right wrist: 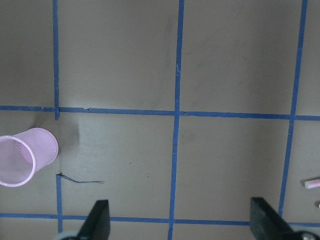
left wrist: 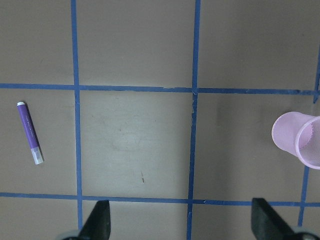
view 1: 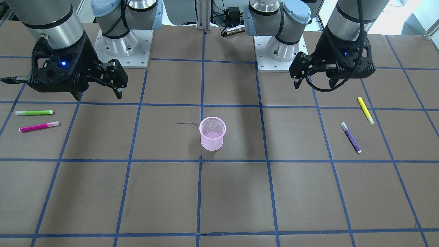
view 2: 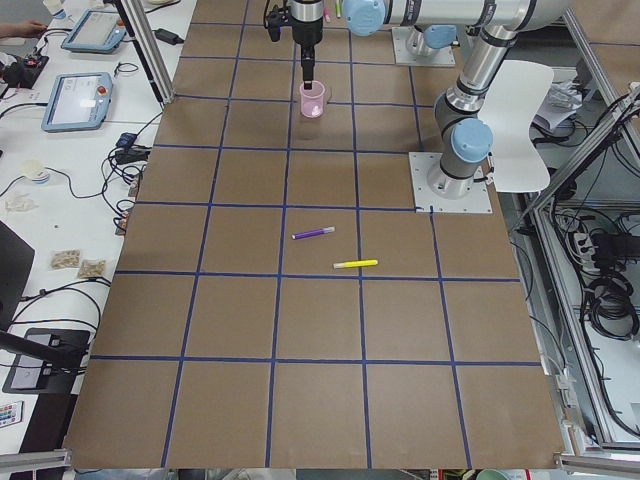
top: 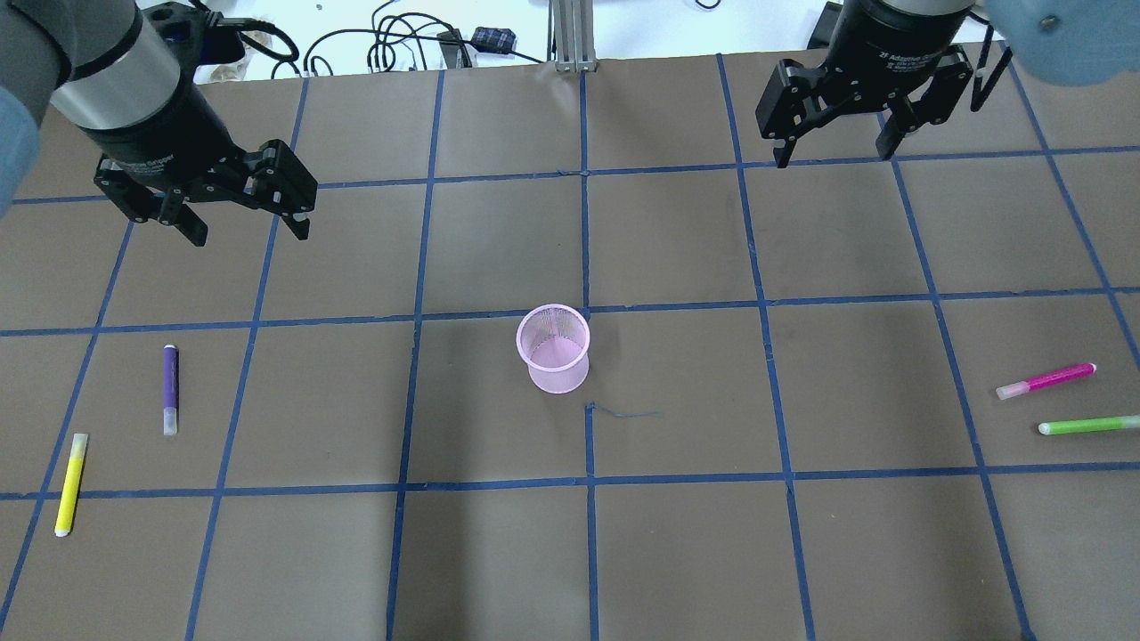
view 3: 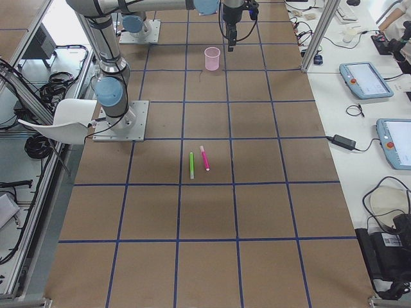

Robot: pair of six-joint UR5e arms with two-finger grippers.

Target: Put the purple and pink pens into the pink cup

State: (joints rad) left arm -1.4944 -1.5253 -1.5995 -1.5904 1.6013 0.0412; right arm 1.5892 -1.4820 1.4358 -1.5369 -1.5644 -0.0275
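Observation:
The pink mesh cup [top: 554, 349] stands upright and empty at the table's middle; it also shows in the front view [view 1: 212, 133]. The purple pen [top: 170, 389] lies flat on the left side, also in the left wrist view [left wrist: 30, 132]. The pink pen [top: 1046, 380] lies flat on the right side; only its tip [right wrist: 312, 183] shows in the right wrist view. My left gripper [top: 249, 233] hovers open and empty, behind the purple pen. My right gripper [top: 834, 156] hovers open and empty, well behind the pink pen.
A yellow pen [top: 70, 483] lies just closer to me than the purple pen, nearer the left edge. A green pen [top: 1088, 425] lies just nearer to me than the pink pen. The brown table [top: 677, 552] carries a blue tape grid. Cables lie at the back edge.

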